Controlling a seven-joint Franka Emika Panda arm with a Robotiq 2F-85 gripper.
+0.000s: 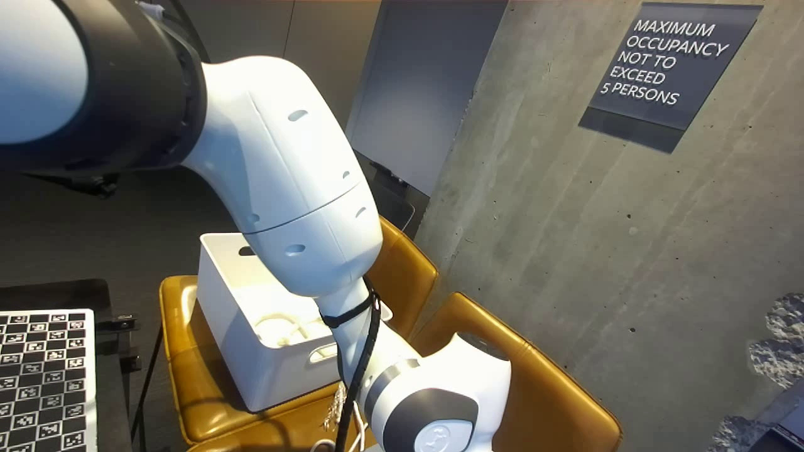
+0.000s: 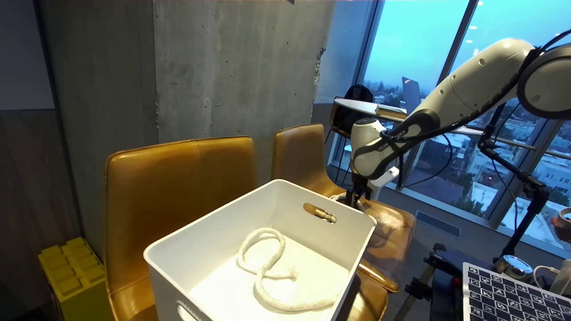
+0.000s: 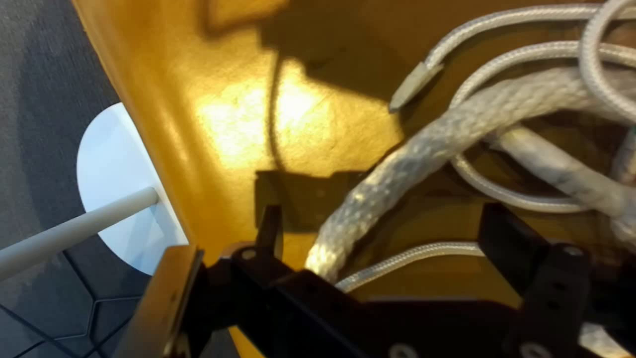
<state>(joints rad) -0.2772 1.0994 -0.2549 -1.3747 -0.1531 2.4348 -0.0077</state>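
Thick rope (image 3: 430, 144), long axis lower-left to upper-right in wrist view; claw (image 3: 383, 223) spread apart

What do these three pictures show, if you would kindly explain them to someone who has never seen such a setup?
The big jointed machine is a robot arm, ending in a black gripper. Two pictures come from cameras standing apart from it; the close-up comes from one on its wrist. Below the gripper, on a tan chair, lie a thick pale rope and thinner cords. On another chair beside it sits a white bin with a looped rope inside. The gripper's fingers stand apart with the thick pale rope showing between them, and nothing appears to be held.
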